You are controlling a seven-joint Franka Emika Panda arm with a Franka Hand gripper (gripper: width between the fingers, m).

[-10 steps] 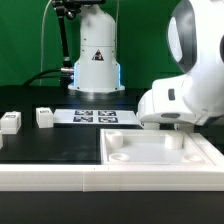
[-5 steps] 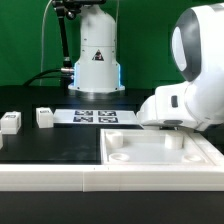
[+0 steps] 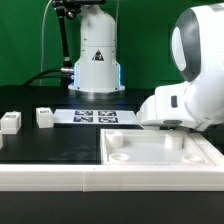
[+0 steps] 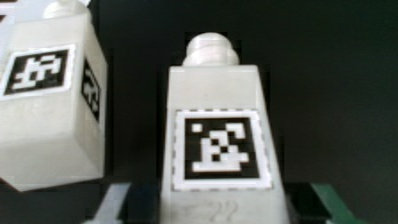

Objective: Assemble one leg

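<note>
In the wrist view one leg [image 4: 221, 120], a white post with a square tag and a round peg at its far end, lies on the black table between my gripper's fingers. My gripper [image 4: 226, 202] is closed on the leg, with a finger [image 4: 128, 203] on each side of the leg's near end. A second leg [image 4: 54, 100] lies close beside the first. In the exterior view the white hand [image 3: 180, 105] is low behind the plate, and its fingertips are hidden.
The large white plate [image 3: 150, 172] with raised rim and corner sockets lies at the front. Two more small legs [image 3: 10, 122] [image 3: 44, 117] lie on the exterior view's left. The marker board [image 3: 95, 116] lies in front of the robot base [image 3: 95, 60].
The hand shifted slightly toward the exterior view's right between one second ago and half a second ago. Since then it has held still.
</note>
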